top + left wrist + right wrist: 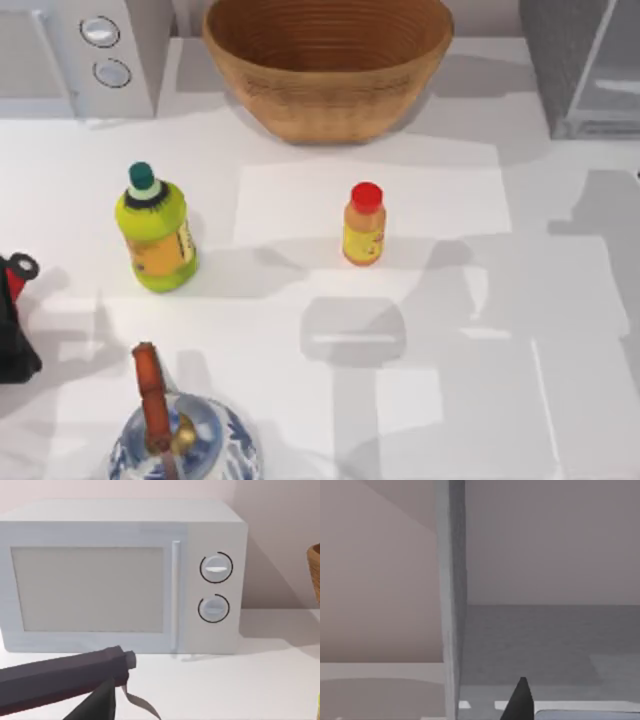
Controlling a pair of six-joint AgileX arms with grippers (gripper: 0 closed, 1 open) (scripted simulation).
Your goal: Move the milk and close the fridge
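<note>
Blue-and-white porcelain teapot (185,445) occupies the lower left of the top view. At the upper right stands the large grey box-shaped fridge (575,60), its door apparently open. In the right wrist view the right hand (521,704) faces the fridge interior. Idle, the left hand (102,687) sits before the light grey microwave (120,575). Apart or together: cannot tell for either. Position of the small blue milk carton cannot be told. Expect it light, with yielding card walls; clamp opposite flat sides at mid-height.

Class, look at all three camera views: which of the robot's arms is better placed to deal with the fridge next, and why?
Probably the right. The fridge stands at the table's far right corner, and the right wrist view looks at its grey edge from close by. The left arm sits at the left edge, facing the microwave.
</note>
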